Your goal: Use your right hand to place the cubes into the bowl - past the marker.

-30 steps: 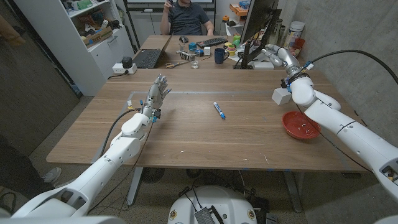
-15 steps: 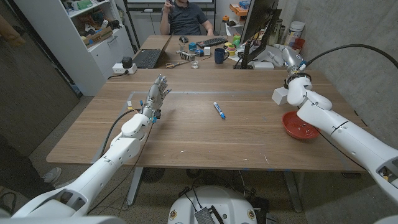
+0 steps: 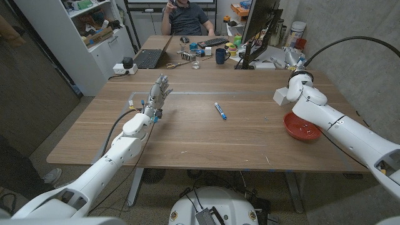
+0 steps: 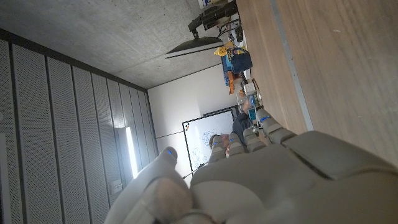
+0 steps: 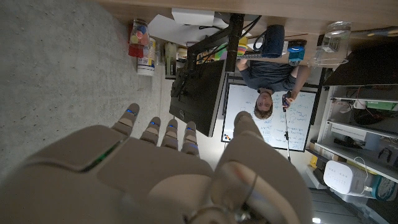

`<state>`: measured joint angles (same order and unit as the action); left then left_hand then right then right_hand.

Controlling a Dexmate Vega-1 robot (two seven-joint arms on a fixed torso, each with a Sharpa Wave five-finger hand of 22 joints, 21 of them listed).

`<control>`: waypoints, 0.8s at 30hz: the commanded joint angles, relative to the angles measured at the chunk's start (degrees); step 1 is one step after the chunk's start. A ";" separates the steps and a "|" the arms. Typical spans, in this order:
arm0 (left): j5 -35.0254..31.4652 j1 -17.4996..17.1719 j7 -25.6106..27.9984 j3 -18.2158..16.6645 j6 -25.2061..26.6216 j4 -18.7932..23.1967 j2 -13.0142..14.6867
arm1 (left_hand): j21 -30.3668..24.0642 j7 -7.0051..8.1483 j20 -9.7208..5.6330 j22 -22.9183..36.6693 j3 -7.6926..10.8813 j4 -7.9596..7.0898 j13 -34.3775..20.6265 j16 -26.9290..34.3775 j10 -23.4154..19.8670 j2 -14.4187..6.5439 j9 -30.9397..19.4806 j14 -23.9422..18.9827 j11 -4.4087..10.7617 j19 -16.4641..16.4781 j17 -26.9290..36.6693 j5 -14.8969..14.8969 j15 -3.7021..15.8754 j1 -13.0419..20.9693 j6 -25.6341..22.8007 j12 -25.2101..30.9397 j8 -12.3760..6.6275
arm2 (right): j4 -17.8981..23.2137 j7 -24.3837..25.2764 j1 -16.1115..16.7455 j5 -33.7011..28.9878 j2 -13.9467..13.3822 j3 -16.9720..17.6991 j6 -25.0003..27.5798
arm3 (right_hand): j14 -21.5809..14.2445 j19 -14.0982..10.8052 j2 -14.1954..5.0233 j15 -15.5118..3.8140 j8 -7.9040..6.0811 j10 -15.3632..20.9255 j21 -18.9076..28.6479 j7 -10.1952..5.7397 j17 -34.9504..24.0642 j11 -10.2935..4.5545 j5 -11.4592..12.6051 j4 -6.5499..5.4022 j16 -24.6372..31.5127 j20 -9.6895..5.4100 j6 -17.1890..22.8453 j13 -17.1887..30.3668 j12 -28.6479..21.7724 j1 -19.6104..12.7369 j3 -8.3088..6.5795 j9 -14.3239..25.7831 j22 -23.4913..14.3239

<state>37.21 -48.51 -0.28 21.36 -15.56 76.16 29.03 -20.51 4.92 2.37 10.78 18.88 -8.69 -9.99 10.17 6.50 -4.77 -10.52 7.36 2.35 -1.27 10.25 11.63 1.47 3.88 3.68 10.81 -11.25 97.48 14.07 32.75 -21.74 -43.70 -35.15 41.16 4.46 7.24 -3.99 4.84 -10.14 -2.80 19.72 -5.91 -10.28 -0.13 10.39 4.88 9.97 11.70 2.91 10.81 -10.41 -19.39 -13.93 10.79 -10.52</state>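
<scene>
While our right hand [image 5: 168, 168] hangs off the table's far right edge, fingers straight and apart w/ nothing held, a white cube [image 3: 281, 96] sits just beside that forearm, near the red bowl [image 3: 302, 125]. Blue marker [image 3: 220, 110] lies mid-table [image 3: 206, 140]. Our left hand [image 3: 156, 97] points level, fingers spread, empty.

Wooden tabletop [image 3: 206, 134] on grey floor [image 3: 56, 156]. Second desk [image 3: 156, 47] abutting far edge, seated person [image 3: 187, 15] behind. White shelving unit [image 3: 94, 37] beyond far left corner. Concrete wall [image 3: 350, 31] at right.
</scene>
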 commanded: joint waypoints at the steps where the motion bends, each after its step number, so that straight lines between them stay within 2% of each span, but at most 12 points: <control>1: -0.12 1.01 -0.29 0.35 0.39 -1.12 -0.45 | 0.11 0.25 0.56 0.27 -0.03 -0.13 -0.32 0.36 0.36 -0.35 -0.21 0.51 -0.40 -0.07 0.13 0.34 -0.23 -0.07 -0.44 0.29 -0.15 | -2.15 -10.80 -7.18 0.37 -0.39 -7.09 10.68 | 2.53 0.97 1.93 1.55 0.01 -3.88 -0.90 -2.39 -0.22 0.24 0.60 -0.03 0.01 0.74 -2.29 0.15 0.25 0.52 1.19 0.23 -0.34; 3: -0.12 1.09 -0.19 0.32 0.41 -1.23 -0.51 | 0.13 0.31 0.58 0.27 -0.04 -0.13 -0.32 0.35 0.33 -0.34 -0.21 0.53 -0.39 -0.09 0.13 0.34 -0.24 -0.08 -0.45 0.30 -0.15 | -2.89 -12.25 -8.53 0.13 -0.48 -8.64 11.45 | 3.81 1.54 2.81 2.29 0.09 -5.73 -1.48 -3.07 -0.20 0.46 0.88 0.14 -0.04 0.77 -3.90 0.18 0.24 0.71 1.84 0.23 -0.34; 4: -0.21 1.19 -0.22 0.35 0.32 -1.37 -0.52 | 0.14 0.31 0.60 0.27 -0.05 -0.13 -0.32 0.35 0.34 -0.34 -0.21 0.53 -0.37 -0.11 0.13 0.34 -0.27 -0.08 -0.42 0.30 -0.13 | -3.21 -13.30 -9.29 0.25 -0.35 -9.29 12.29 | 4.64 2.06 3.67 2.68 0.07 -7.31 -2.01 -3.90 -0.20 0.99 1.17 0.34 0.05 0.79 -5.10 0.20 0.25 0.79 2.41 0.23 -0.32; 7: -0.24 1.42 -0.14 0.35 0.27 -1.70 -0.69 | 0.15 0.31 0.58 0.27 -0.06 -0.13 -0.32 0.35 0.34 -0.34 -0.21 0.54 -0.36 -0.11 0.13 0.34 -0.26 -0.09 -0.43 0.30 -0.13 | -4.03 -16.61 -11.66 0.47 -0.45 -11.51 14.06 | 7.40 3.09 4.85 4.12 0.22 -11.18 -3.14 -4.26 -0.28 2.30 1.94 0.59 -0.02 0.82 -8.65 0.29 0.30 0.80 3.40 0.26 -0.31; 12: -0.27 1.89 -0.46 0.45 0.10 -2.44 -0.92 | 0.18 0.28 0.65 0.27 -0.09 -0.14 -0.32 0.35 0.36 -0.32 -0.22 0.56 -0.31 -0.11 0.13 0.34 -0.23 -0.11 -0.49 0.29 -0.13 | -5.00 -19.59 -14.22 0.52 -0.68 -14.34 15.45 | 10.10 3.99 5.72 5.48 0.35 -14.63 -4.30 -4.24 -0.35 4.02 3.00 0.93 -0.02 0.85 -13.15 0.40 0.07 0.31 4.27 0.32 -0.31; 13: -0.20 1.93 -0.48 0.44 0.11 -2.51 -0.98 | 0.18 0.28 0.64 0.27 -0.09 -0.14 -0.32 0.35 0.38 -0.32 -0.22 0.55 -0.27 -0.11 0.13 0.34 -0.26 -0.11 -0.49 0.29 -0.13 | -5.20 -20.37 -14.66 0.88 -0.73 -14.60 15.57 | 10.58 4.30 5.95 5.69 0.22 -15.98 -4.68 -4.09 -0.38 4.76 3.40 1.05 0.16 0.86 -14.31 0.42 0.10 0.07 4.53 0.35 -0.31; 15: -0.19 2.12 -0.66 0.47 0.03 -2.85 -1.08 | 0.19 0.24 0.62 0.27 -0.10 -0.14 -0.32 0.35 0.39 -0.32 -0.22 0.57 -0.32 -0.10 0.13 0.34 -0.30 -0.12 -0.48 0.29 -0.11 | -5.30 -19.26 -14.57 0.51 -0.55 -14.93 15.96 | 11.33 4.51 6.21 6.02 0.24 -16.37 -4.96 -3.82 -0.38 4.92 3.73 1.21 0.11 0.87 -15.51 0.45 -0.12 -0.23 4.76 0.38 -0.32; 16: -0.21 2.19 -0.73 0.49 -0.03 -2.99 -1.10 | 0.20 0.29 0.62 0.27 -0.11 -0.14 -0.32 0.35 0.38 -0.31 -0.22 0.55 -0.40 -0.10 0.13 0.34 -0.26 -0.13 -0.46 0.29 -0.10 | -5.43 -20.53 -15.26 0.64 -0.79 -15.63 16.01 | 11.64 4.70 6.40 6.07 -0.02 -17.43 -5.23 -3.84 -0.41 5.53 4.08 1.35 0.27 0.87 -15.97 0.47 -0.06 -0.51 4.97 0.41 -0.33; 24: -0.15 2.71 -1.13 0.52 -0.08 -3.86 -1.24 | 0.23 0.32 0.61 0.28 -0.15 -0.15 -0.32 0.34 0.41 -0.29 -0.22 0.60 -0.45 -0.09 0.13 0.34 -0.24 -0.15 -0.44 0.28 -0.07 | -7.73 -24.57 -18.21 1.66 -0.25 -18.75 16.84 | 11.88 4.89 6.56 6.18 -0.18 -18.04 -5.52 -4.30 -0.40 5.55 4.51 1.60 0.38 0.87 -16.61 0.49 -0.20 -1.07 5.12 0.43 -0.34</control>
<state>36.99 -46.65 -0.86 21.78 -15.31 73.62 28.11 -20.51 5.23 2.37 10.78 18.88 -8.69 -9.99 10.17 6.50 -4.77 -10.52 7.36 2.35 -1.27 10.25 11.63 1.47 3.88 3.37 10.81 -11.25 92.51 -3.97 19.23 -21.11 -44.22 -48.93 55.57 9.92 9.69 2.19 10.35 -9.96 -9.84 14.40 -9.83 -10.54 4.94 14.45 6.40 9.97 12.27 -9.64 11.08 -10.20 -19.87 -8.91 11.08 -10.65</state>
